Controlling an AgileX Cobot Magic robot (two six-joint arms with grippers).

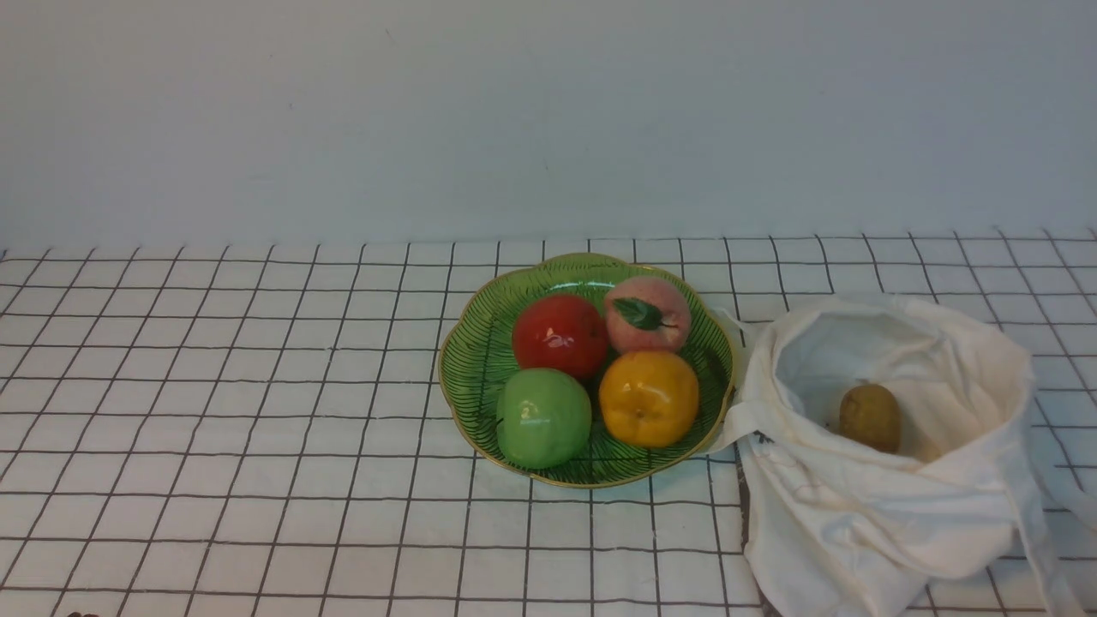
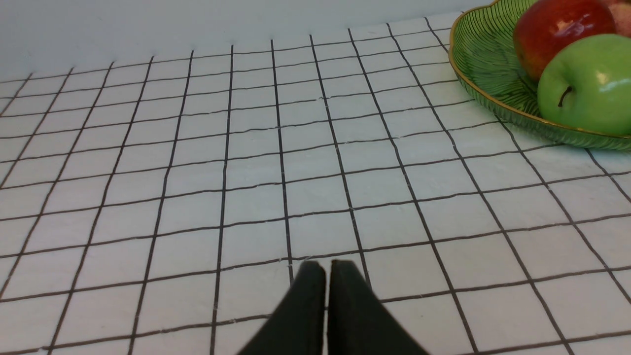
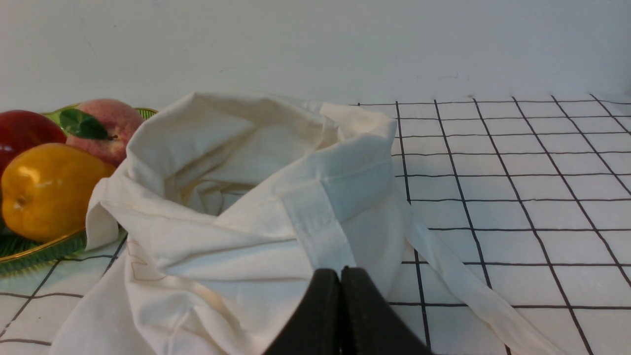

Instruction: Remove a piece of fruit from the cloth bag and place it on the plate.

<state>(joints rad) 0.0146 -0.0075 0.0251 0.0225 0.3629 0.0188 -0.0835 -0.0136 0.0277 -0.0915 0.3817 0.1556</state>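
Note:
The olive-brown kiwi (image 1: 870, 417) lies inside the open cream cloth bag (image 1: 866, 514) at the right of the table. The bag also fills the right wrist view (image 3: 236, 236), where the kiwi is hidden by its folds. The green scalloped plate (image 1: 476, 360) stands just left of the bag. It also shows in the left wrist view (image 2: 483, 64). My left gripper (image 2: 327, 264) is shut and empty, well above bare cloth left of the plate. My right gripper (image 3: 340, 271) is shut and empty, just in front of the bag's near side. Neither arm shows in the front view.
The plate holds a red apple (image 1: 559, 336), a pink peach with a leaf (image 1: 648, 314), a green apple (image 1: 543, 417) and a glossy orange fruit (image 1: 648, 398). A bag strap (image 3: 463, 281) trails on the checked tablecloth (image 1: 214, 386). A pale wall stands behind.

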